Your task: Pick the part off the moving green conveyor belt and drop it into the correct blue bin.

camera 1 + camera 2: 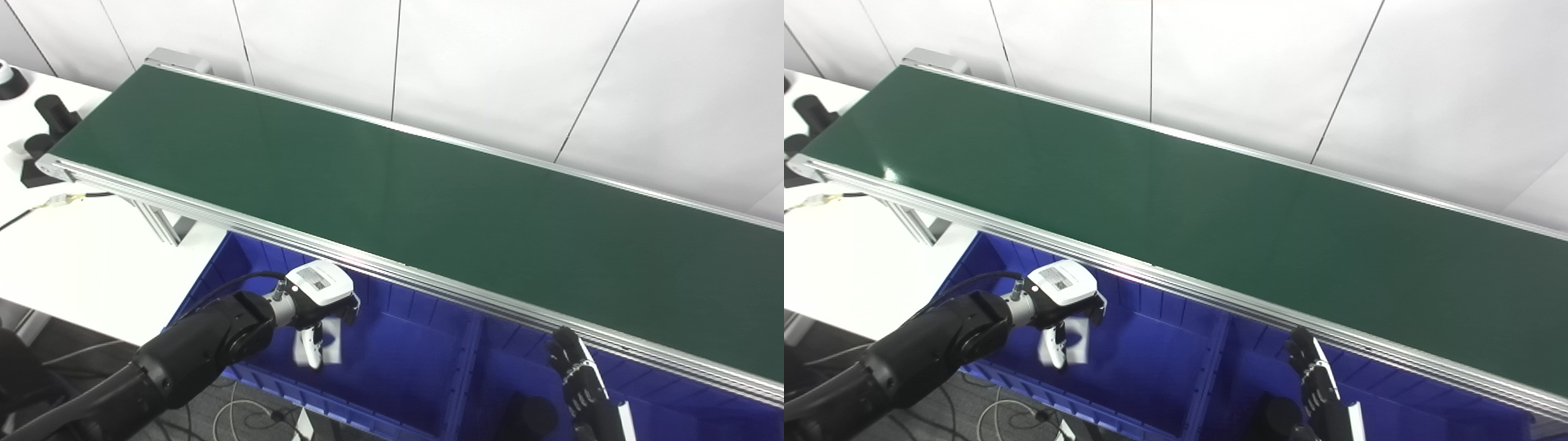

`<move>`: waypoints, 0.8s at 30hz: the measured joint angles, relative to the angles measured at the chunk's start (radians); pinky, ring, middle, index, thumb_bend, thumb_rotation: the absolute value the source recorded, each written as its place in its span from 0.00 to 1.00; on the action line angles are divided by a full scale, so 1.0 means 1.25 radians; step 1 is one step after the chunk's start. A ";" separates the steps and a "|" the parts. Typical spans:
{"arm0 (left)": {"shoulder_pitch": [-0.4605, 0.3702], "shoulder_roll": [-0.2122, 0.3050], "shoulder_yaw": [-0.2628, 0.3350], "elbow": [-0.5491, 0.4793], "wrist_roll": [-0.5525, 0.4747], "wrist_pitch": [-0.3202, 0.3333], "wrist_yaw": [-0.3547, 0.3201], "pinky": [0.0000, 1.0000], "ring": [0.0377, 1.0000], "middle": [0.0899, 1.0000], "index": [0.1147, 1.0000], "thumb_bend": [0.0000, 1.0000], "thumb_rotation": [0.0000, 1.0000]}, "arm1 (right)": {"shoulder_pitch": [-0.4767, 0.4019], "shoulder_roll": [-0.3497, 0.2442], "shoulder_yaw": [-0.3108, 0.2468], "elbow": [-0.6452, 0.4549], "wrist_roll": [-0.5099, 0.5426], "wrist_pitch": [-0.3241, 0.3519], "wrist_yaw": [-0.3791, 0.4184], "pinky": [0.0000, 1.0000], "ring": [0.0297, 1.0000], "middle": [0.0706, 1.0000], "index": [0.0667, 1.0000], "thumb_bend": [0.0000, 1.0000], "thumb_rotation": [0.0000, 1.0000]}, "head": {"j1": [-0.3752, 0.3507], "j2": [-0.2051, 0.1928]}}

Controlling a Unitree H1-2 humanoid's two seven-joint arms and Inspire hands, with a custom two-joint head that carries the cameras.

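The green conveyor belt [429, 202] carries no part. My left hand [321, 294] hangs over the left blue bin [392, 367], palm down, fingers apart. A white part [315, 346] shows blurred just under the fingers, inside the bin's opening and apart from the grip. It also shows in the right eye view [1062, 349]. My right hand [579, 380] stands low at the front, over the right blue bin [674, 410], fingers stretched out and holding nothing.
A dark round object [530, 416] lies in the right bin beside my right hand. The belt's aluminium rail [429, 285] runs just above both bins. A white table [73, 257] with black items [49, 122] and a cable stands at the left.
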 measured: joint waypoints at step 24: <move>0.007 0.014 0.012 -0.066 -0.066 0.001 -0.040 0.56 0.64 0.69 0.64 0.97 0.56 | 0.002 0.001 0.001 0.000 -0.006 0.000 0.000 0.90 0.91 0.92 0.94 0.97 0.91 | -0.026 -0.001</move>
